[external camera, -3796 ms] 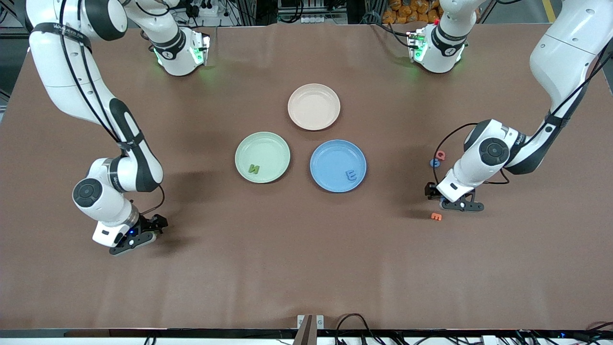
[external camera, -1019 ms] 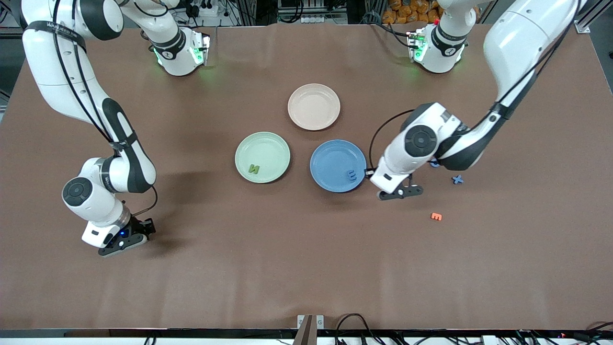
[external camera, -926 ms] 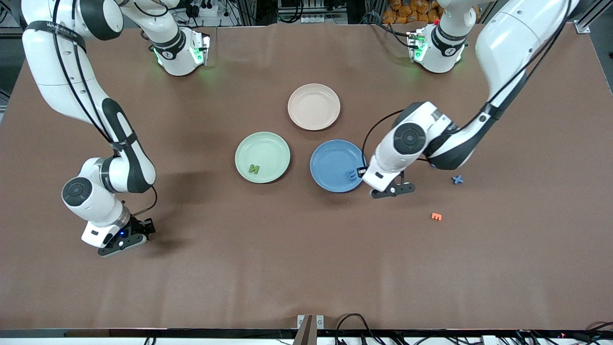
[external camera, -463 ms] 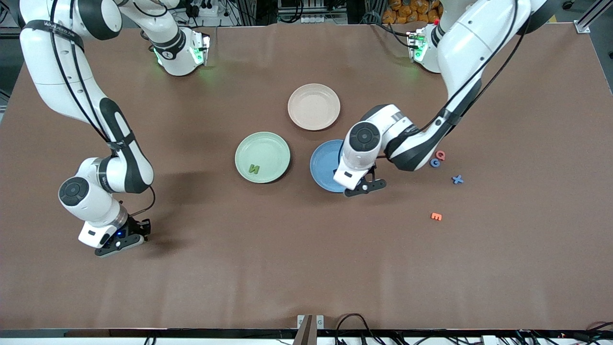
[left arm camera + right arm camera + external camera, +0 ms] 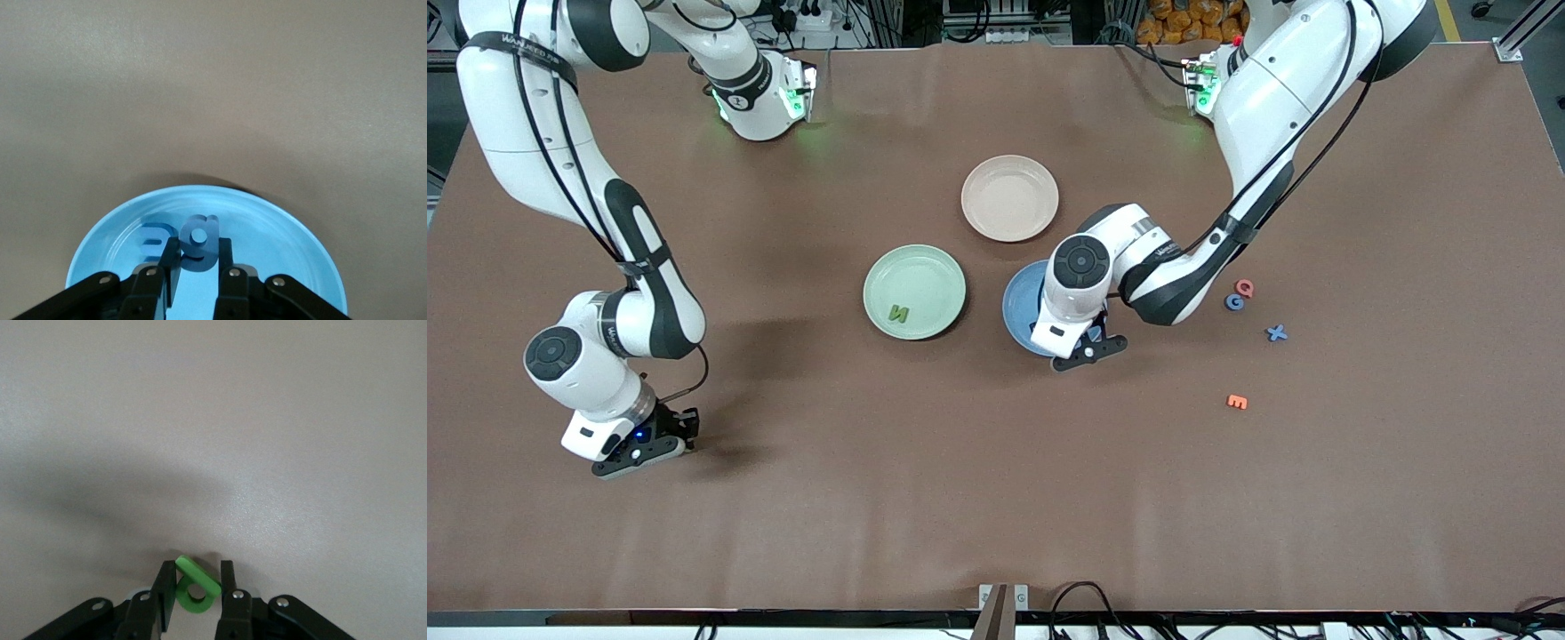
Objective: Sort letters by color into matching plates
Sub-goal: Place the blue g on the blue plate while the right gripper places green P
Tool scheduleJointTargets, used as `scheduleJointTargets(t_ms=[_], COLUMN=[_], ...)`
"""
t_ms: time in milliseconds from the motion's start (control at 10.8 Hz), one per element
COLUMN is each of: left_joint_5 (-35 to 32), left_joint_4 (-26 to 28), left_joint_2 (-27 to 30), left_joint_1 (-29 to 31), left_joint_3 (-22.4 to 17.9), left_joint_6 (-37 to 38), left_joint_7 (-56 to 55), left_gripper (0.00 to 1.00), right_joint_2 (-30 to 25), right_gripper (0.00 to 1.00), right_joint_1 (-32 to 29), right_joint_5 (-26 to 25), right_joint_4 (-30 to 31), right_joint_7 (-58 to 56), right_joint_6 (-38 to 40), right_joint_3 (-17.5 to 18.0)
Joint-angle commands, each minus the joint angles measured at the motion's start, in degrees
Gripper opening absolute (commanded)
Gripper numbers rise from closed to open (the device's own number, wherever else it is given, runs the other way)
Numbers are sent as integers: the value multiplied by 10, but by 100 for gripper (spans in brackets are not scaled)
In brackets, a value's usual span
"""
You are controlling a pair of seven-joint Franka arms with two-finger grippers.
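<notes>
Delivery of a blue letter [image 5: 199, 244] is the step in hand: it is pinched upright between the narrow jaws of the left gripper [image 5: 197, 267], which is held over the blue plate [image 5: 1018, 307], just above a blue letter E [image 5: 157, 240] already lying there. For the next move, only an opening of the jaws is called for, so that the piece drops inside the rim.

Toward the right arm's end of the table, the right gripper [image 5: 193, 592] is closed on a green letter [image 5: 195, 585] low over bare table, well apart from the green plate [image 5: 914, 292], where a green N [image 5: 898, 313] lies. A carry to that plate is then needed.
</notes>
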State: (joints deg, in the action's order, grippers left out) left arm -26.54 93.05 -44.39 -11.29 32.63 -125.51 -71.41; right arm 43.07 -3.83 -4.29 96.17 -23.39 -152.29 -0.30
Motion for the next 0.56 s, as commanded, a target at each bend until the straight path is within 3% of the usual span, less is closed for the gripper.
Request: scheduleJointTargets(t_ms=[0, 185, 463], left_joint_5=[12, 13, 18], left_joint_4=[-13, -13, -9], left_joint_2=[11, 35, 83], left_joint_1=[1, 3, 32], left_joint_3=[-7, -6, -6], left_joint_6=[9, 46, 103], left_joint_7=[-13, -13, -5], left_gripper=[100, 100, 100], right_joint_2=[-36, -74, -110], right_gripper=[31, 31, 31], right_joint_1=[-13, -6, 19], right_joint_5=[-1, 5, 79], right_joint_4=[14, 15, 17], right_joint_7=[-3, 11, 42], right_joint_6=[38, 119, 188], right_joint_3=[17, 19, 19])
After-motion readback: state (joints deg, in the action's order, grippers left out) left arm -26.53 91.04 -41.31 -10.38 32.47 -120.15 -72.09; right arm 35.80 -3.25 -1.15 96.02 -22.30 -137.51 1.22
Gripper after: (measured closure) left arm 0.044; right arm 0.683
